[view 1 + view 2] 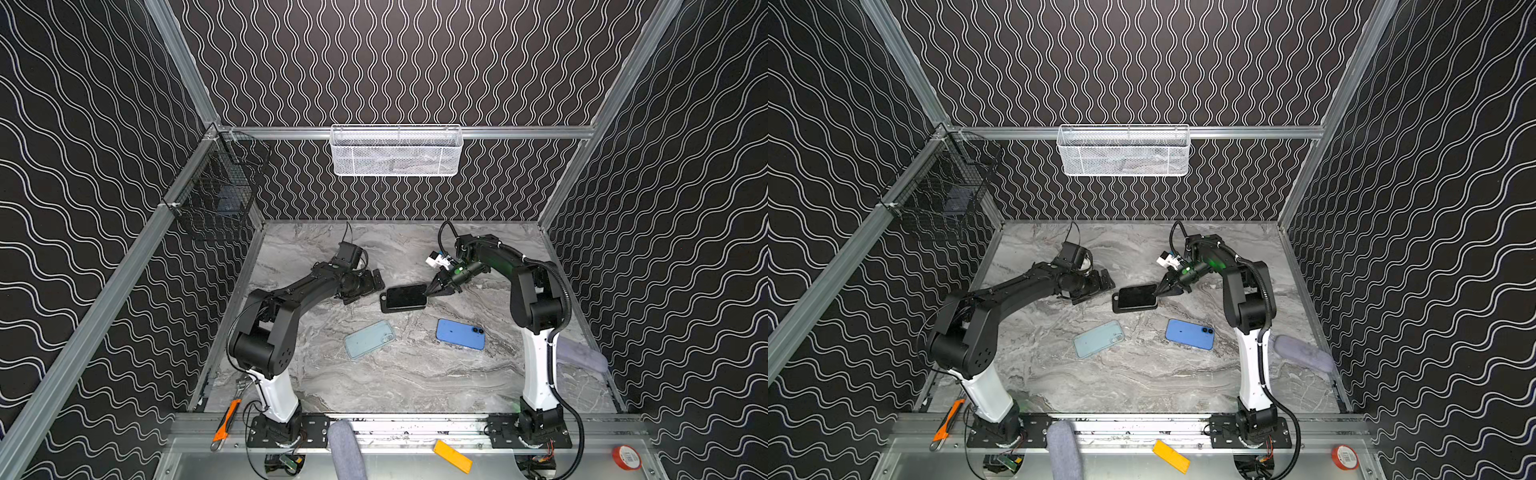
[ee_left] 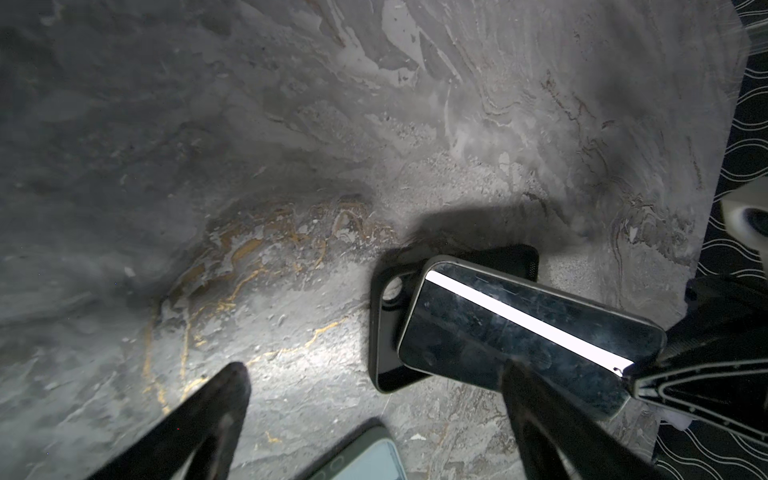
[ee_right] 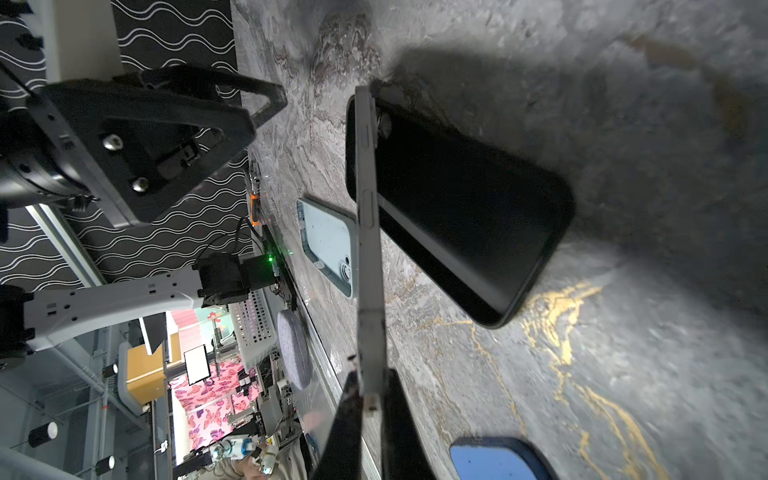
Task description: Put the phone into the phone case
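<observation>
Clamping dark glossy phone (image 1: 405, 294) by one end in right gripper (image 1: 427, 294), tilted over matte black phone case (image 2: 384, 340); hovering beside with left gripper (image 2: 376, 370) released, empty.

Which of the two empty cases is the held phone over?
The black case, partly under the dark phone pinched by the right gripper. The pale blue-green case lies apart, nearer the robot bases, with nothing on it.

Phone (image 1: 408, 294) lies partly over phone case (image 1: 384, 306), between left tool (image 1: 365, 289) and right tool (image 1: 428, 293).
</observation>
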`<state>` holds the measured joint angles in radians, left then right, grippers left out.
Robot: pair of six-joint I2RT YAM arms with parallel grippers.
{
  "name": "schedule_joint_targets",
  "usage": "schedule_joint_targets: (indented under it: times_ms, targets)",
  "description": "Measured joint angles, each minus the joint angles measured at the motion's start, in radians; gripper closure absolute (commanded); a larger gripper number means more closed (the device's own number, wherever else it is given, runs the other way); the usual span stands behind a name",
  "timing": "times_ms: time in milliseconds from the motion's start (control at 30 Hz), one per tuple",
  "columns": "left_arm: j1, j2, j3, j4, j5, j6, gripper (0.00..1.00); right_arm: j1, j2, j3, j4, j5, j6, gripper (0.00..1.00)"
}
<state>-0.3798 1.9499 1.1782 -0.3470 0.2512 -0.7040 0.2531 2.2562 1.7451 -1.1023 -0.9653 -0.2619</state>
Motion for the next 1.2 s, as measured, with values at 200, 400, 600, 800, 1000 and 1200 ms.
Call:
schedule_joint_targets:
  times_ms: [200, 400, 600, 800, 1000, 1200]
  targets:
    - [-0.003, 0.024, 0.001, 0.017, 0.011, -0.007, 0.01, 0.0, 0.005, -0.007, -0.01, -0.021, -0.008, 1.0]
    - [-0.021, 0.043, 0.009, 0.032, 0.01, -0.025, 0.02, 0.011, 0.036, 0.01, -0.025, -0.036, -0.011, 1.0]
    - [-0.049, 0.06, 0.02, 0.041, -0.006, -0.029, 0.03, 0.023, 0.056, 0.031, -0.031, -0.033, -0.007, 1.0]
    - [-0.064, 0.064, 0.016, 0.056, -0.018, -0.031, 0.11, 0.025, 0.048, 0.045, -0.03, 0.0, 0.018, 1.0]
    - [-0.065, 0.064, 0.005, 0.061, -0.037, -0.05, 0.29, 0.026, 0.044, 0.052, -0.024, 0.027, 0.045, 0.87]
    - [-0.068, 0.065, 0.005, 0.065, -0.039, -0.052, 0.36, 0.026, 0.033, 0.043, 0.019, 0.111, 0.098, 0.78]
